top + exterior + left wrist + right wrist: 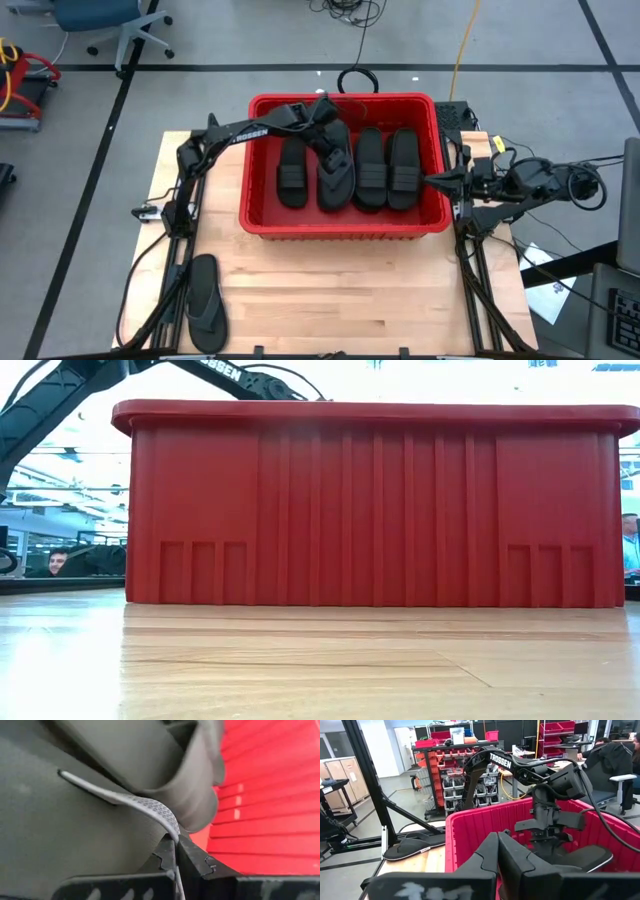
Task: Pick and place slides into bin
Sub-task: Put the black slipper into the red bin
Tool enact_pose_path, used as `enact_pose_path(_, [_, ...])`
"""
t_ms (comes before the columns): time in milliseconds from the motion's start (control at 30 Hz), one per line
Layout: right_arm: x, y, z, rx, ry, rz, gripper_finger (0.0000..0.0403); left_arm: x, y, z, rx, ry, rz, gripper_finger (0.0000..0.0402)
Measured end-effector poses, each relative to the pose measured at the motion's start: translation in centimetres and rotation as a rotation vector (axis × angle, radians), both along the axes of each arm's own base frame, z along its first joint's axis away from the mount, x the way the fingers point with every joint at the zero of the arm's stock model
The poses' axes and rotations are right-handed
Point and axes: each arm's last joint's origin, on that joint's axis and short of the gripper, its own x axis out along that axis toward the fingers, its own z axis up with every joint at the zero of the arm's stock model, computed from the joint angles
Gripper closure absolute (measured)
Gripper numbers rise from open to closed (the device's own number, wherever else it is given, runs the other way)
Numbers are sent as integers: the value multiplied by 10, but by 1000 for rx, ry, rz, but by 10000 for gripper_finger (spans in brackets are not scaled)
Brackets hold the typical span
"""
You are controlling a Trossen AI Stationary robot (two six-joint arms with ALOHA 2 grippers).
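Note:
The red bin (262, 215) stands at the table's far middle with three black band-strap slides (293, 165) (370, 168) (404, 168) lying flat in it. My left gripper (328, 140) reaches down into the bin and is shut on a dark grey flip-flop (336, 180) between those slides. It also shows in the right wrist view (547, 837). A second flip-flop (205, 300) lies flat on the table near the front left. My right gripper (428, 181) is shut and empty at the bin's right wall. My left gripper pinches the flip-flop's thin textured thong strap (167, 820) between its two fingers (200, 862). The fingers come from above, pointing down into the bin. The grey sole (60, 835) stands tilted close along the fingers. Whether its lower end rests on the bin floor, I cannot tell.
A black cable loop lies on the floor past the bin's far wall. In the low view the bin's near wall (370, 510) fills the view across the wooden table (300, 660). Bare table lies in front of the bin. People sit beyond the table.

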Motion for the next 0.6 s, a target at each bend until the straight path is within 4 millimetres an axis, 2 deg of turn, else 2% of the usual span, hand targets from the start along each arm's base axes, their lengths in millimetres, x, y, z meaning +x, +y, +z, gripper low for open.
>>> enact_pose_path(167, [0,0,0,-2,1,0,403,5,-9,0,17,-14,-39,402])
enact_pose_path(467, [0,0,0,-5,2,0,403,4,-7,0,68,6,-17,401])
enact_pose_path(600, [0,0,0,1,1,0,403,5,-6,0,92,-2,-19,386])
